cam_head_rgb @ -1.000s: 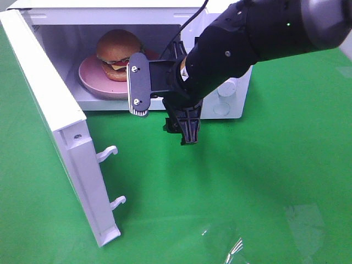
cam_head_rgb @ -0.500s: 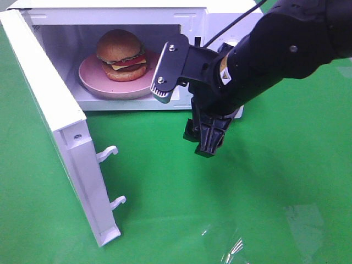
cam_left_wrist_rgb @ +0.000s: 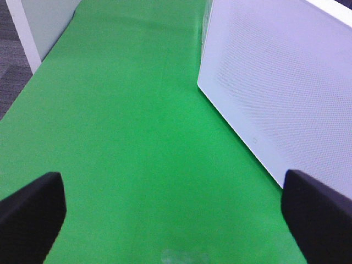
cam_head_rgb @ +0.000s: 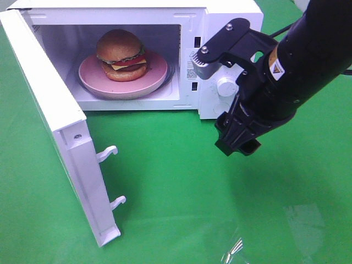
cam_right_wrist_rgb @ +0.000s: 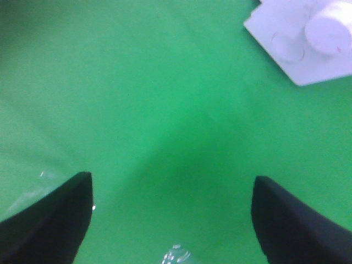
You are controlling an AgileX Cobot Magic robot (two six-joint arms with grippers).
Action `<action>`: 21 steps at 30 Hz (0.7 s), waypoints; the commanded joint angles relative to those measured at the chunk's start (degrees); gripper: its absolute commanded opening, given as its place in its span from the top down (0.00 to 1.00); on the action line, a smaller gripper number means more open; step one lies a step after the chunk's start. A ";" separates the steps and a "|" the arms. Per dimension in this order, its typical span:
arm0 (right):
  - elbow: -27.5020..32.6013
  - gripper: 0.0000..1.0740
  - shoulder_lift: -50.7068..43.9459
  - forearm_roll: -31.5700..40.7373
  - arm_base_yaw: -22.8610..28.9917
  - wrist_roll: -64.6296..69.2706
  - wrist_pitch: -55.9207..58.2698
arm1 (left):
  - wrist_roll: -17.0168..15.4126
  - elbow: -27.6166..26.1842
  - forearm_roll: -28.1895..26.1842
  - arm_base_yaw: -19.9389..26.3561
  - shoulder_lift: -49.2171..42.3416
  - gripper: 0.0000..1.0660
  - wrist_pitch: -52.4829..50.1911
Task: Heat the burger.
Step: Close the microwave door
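Withdrawn rightward from the open microwave point(cam_head_rgb: 225, 16), right hand point(cam_head_rgb: 220, 107) hangs empty, fingers apart; left hand point(cam_left_wrist_rgb: 176, 220) likewise spread; burger point(cam_head_rgb: 122, 54) sits on pink plate point(cam_head_rgb: 157, 74) inside.

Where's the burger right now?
The burger sits upper left in the high view, on the pink plate inside the microwave, whose door stands open to its left.

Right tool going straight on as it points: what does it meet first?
Likely the green cloth: the right tool points down at it, with the microwave panel off to one side of that line.
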 commanded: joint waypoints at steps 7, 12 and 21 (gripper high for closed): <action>0.34 0.29 -6.36 4.53 0.11 1.09 10.66 | -0.06 0.17 -0.29 0.11 -0.86 0.07 -0.34; 0.40 0.29 -10.14 5.73 0.11 1.09 13.92 | -0.06 0.17 -0.29 0.11 -0.86 0.07 -0.34; 10.31 0.29 -20.00 6.82 -0.11 1.55 14.38 | -0.06 0.17 -0.29 0.11 -0.86 0.07 -0.34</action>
